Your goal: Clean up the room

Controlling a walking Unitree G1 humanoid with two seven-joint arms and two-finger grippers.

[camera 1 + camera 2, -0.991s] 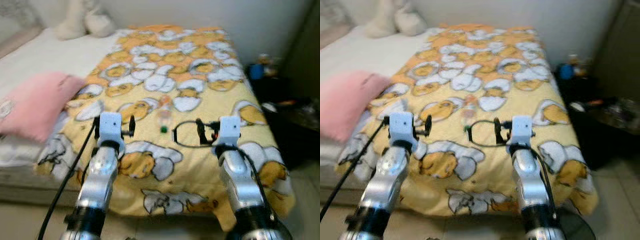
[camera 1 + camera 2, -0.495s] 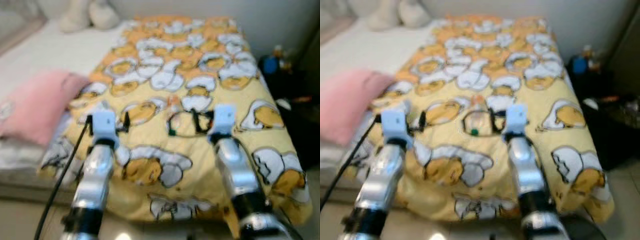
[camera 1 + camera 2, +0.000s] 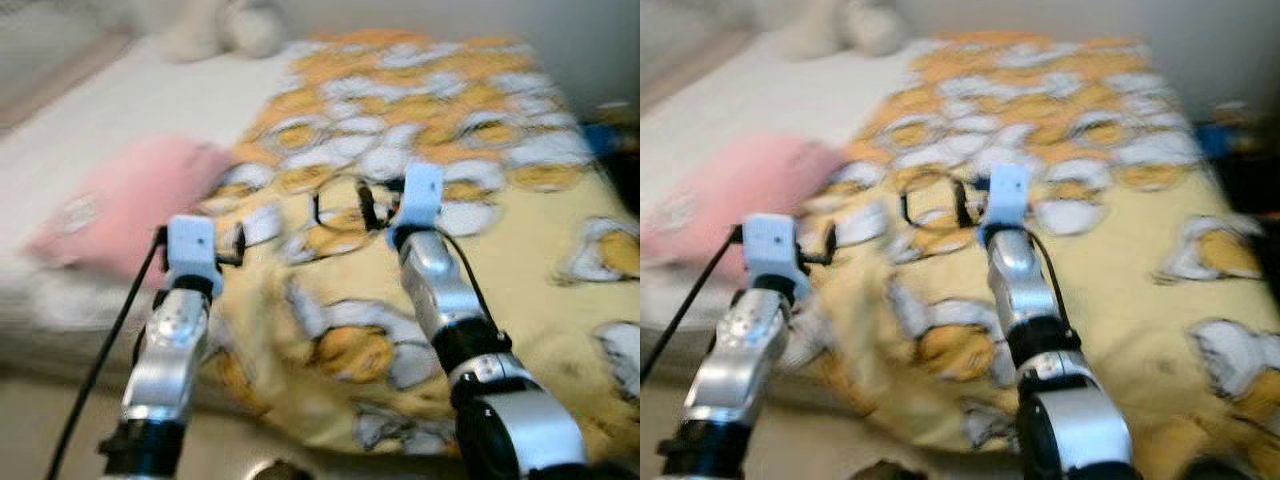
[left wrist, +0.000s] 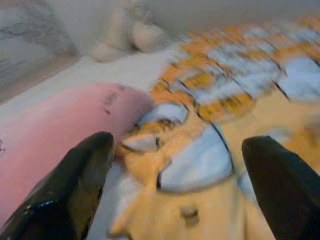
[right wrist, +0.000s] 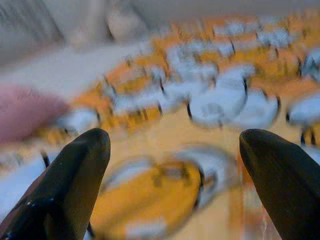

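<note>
Two silver arms reached up from the bottom of the head views, both held out over the foot of the bed. We saw the left claw at the lower left of centre, over the edge of the yellow blanket just beside the pink pillow. Its fingers stood wide apart in the wrist view, with nothing between them but blanket and pillow beyond. The right claw sat near the middle of the frame, over the egg-and-duck print. Its fingers were likewise spread wide and held nothing.

The blanket covered the right half of the bed and hung over its near edge, while bare white sheet filled the upper left. A pale plush toy lay at the top of the frame, at the far end of the bed. All views were blurred, and we could only faintly make out a small bottle on the blanket.
</note>
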